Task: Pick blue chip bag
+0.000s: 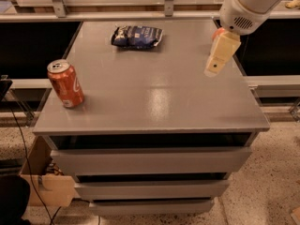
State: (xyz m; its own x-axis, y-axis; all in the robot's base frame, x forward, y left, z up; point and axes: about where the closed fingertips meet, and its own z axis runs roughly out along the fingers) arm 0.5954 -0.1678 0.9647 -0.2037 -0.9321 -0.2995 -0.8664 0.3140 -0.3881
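Plainly, your pick is not yet begun: the blue chip bag (137, 36) lies at the far side of the surface (154, 102), and the gripper (213, 67) hangs above the right side, well apart from it. You cannot tell how wide it stands.

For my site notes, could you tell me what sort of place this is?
Probably a lab or office test area: a gray drawer cabinet serving as table, speckled hard floor, a cardboard box beside it. The gripper hangs above the cabinet top.
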